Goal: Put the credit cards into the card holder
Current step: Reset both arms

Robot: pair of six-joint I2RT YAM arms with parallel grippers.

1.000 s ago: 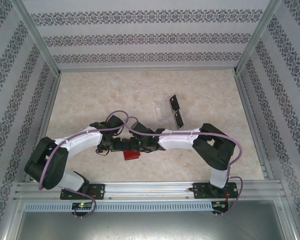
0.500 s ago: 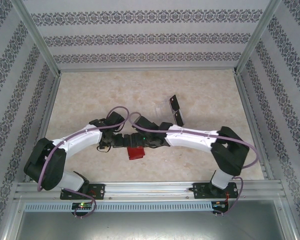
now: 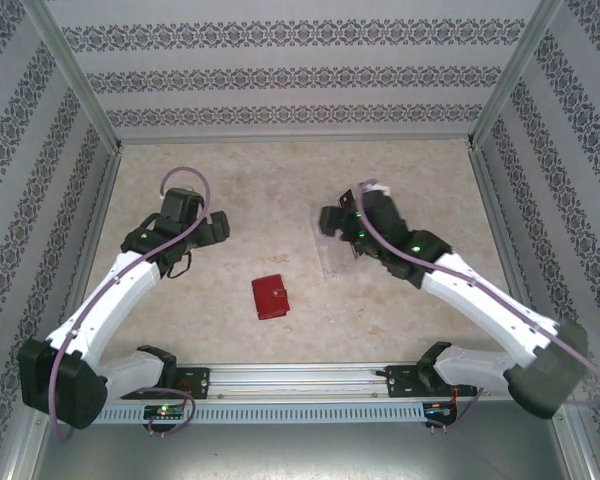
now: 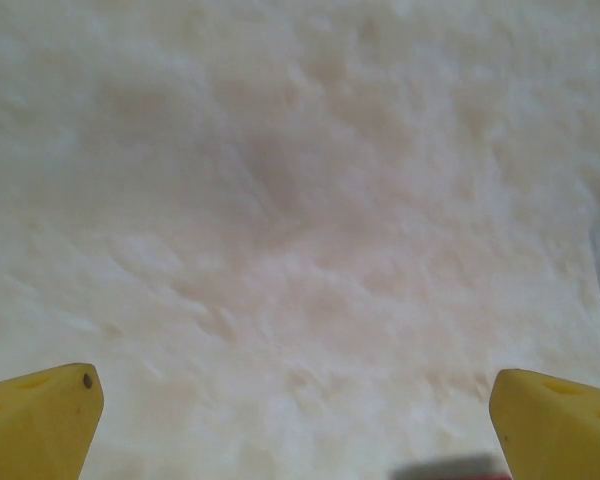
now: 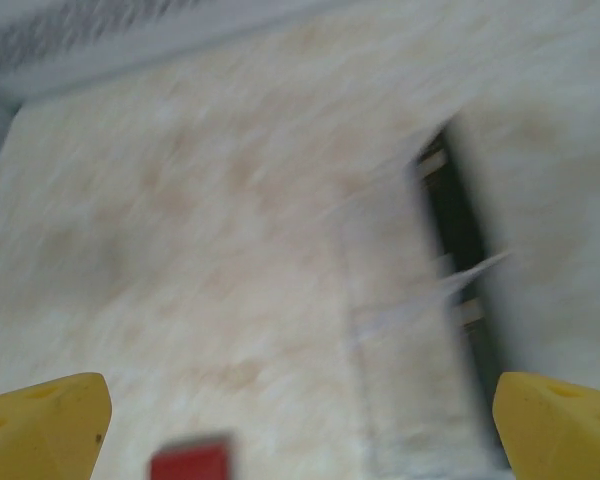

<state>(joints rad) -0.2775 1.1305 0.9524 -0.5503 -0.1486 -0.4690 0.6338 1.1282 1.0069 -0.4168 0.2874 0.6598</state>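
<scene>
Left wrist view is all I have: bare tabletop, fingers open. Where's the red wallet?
Observer: Top view: the card holder lies on the table, front middle, apparently folded shut.
Operator: Right gripper?
Observer: The right gripper is open and empty, at the far end of the clear tray.
Operator: Cards?
Observer: The right wrist view is blurred, but dark credit cards sit in the tray along its right side. I can't count them.
</scene>
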